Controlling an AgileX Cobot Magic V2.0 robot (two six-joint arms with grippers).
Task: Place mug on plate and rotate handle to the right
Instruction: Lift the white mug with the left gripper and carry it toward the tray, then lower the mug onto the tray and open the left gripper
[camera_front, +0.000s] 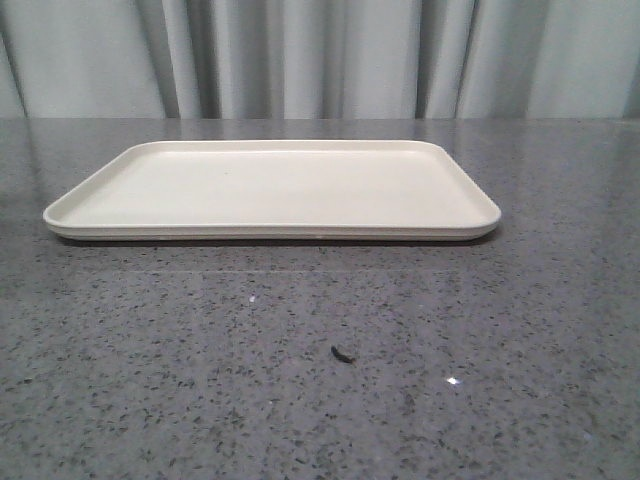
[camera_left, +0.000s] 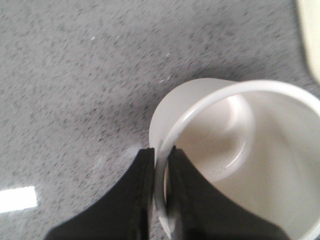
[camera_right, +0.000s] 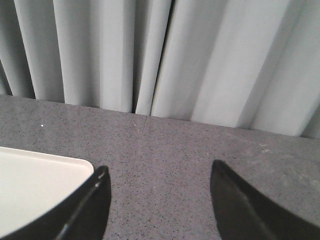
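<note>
The mug (camera_left: 250, 165) hangs over the grey table (camera_left: 75, 75), its rim pinched between the left gripper (camera_left: 162, 200) fingers. The plate (camera_front: 270, 190) sits bare before curtains (camera_front: 320, 55). The right gripper (camera_right: 157, 200) is spread wide, holding nothing.

A grey speckled stone-look tabletop (camera_front: 320, 380) fills the front view from the near edge back to the far wall line, its polished surface carrying faint pale reflections. On it, toward six o'clock from the middle of the view, lies a small dark curved scrap (camera_front: 342, 354), too small to identify. A tiny bright glint (camera_front: 452, 380) sits at about four o'clock from that scrap. Behind the tabletop, at twelve o'clock, hangs a pale grey-green pleated fabric curtain (camera_front: 320, 55) in vertical folds.
</note>
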